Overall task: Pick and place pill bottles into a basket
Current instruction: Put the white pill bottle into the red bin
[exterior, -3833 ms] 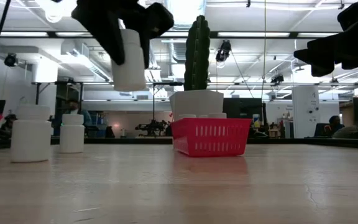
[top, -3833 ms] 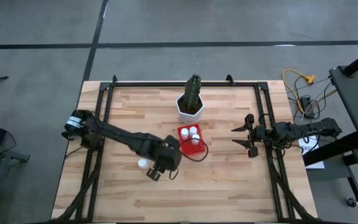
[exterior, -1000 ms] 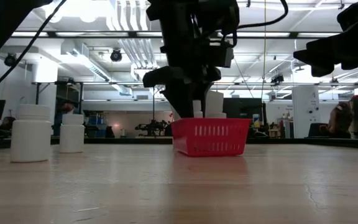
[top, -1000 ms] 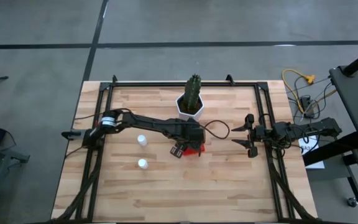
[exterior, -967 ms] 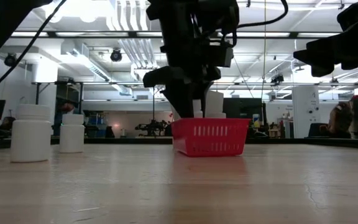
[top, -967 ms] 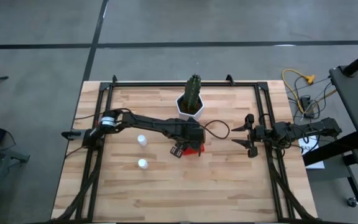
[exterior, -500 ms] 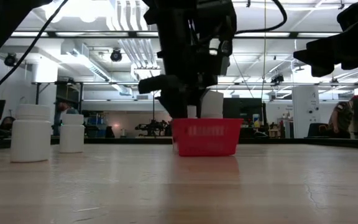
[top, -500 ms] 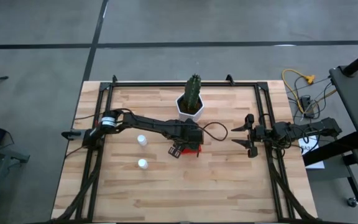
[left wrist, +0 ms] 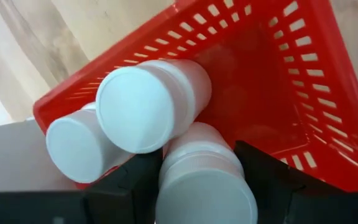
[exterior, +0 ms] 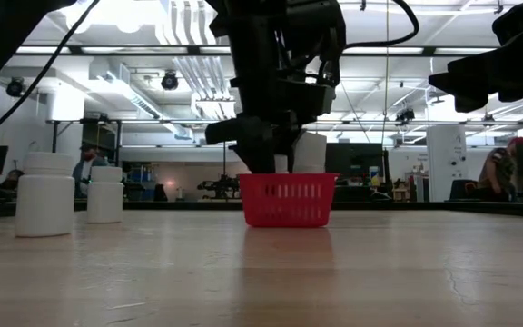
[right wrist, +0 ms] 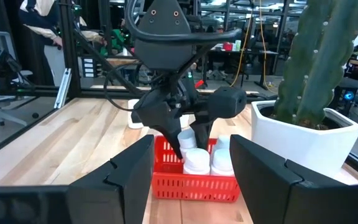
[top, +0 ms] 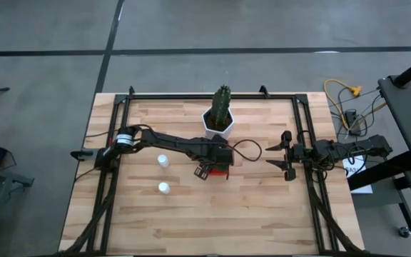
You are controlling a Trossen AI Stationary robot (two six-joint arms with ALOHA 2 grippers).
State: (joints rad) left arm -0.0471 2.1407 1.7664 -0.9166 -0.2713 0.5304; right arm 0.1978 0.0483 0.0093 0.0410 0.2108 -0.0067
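Note:
The red basket (top: 223, 172) stands mid-table, in front of the cactus pot. My left gripper (top: 206, 170) reaches down into it, shut on a white pill bottle (left wrist: 201, 177). Three more pill bottles (left wrist: 148, 102) (left wrist: 82, 149) stand in the basket beside it. Two pill bottles (top: 161, 160) (top: 163, 188) stand upright on the wood left of the basket, and also show in the low view (exterior: 105, 193) (exterior: 45, 195). My right gripper (top: 285, 155) hangs open and empty at the table's right edge. My left gripper pinches the pill bottle by its upper sides, just under the cap (left wrist: 169, 177), between its two fingers. The fingers come from above, pointing down into the basket (left wrist: 291, 74). The bottle stands upright inside the basket (right wrist: 196, 160); whether its base rests on the floor is hidden.
A white hexagonal pot with a green cactus (top: 220, 118) stands just behind the basket. Black frame rails (top: 302, 135) run along the table's sides. Bare wood lies in front of the basket and to its right. People show in the room behind.
My left gripper, holding the bottle inside the basket, has shifted a little toward the table's left edge. The basket has slid that way along the wood with it. My right arm has kept still.

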